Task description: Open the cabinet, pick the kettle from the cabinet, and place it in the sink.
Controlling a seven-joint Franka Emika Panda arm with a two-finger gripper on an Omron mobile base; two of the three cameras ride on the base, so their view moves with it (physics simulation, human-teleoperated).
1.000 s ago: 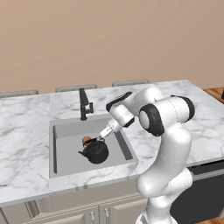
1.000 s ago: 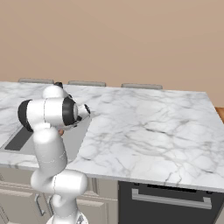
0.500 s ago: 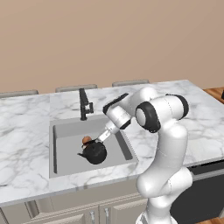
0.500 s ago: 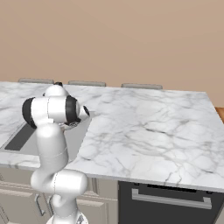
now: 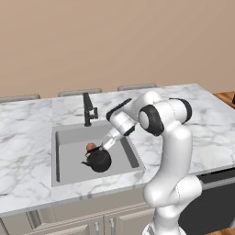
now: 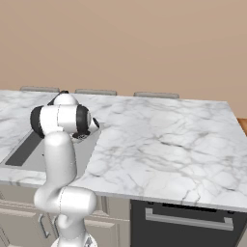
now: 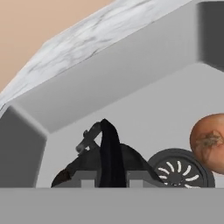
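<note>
Item: kettle (image 5: 98, 159), inside sink (image 5: 69, 137), handle between the jaws, which appear closed on it. Onion just beside. Step, judged: placing. Next: part the jaws, lift clear.

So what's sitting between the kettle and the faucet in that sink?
A small orange-brown onion lies between the kettle and the faucet, in the left base view.

The white Franka arm with dark joints (image 5: 165, 124) folds forward and down to its left, its two-finger gripper (image 5: 103, 148) angled low, fingertips closed around a handle.
</note>
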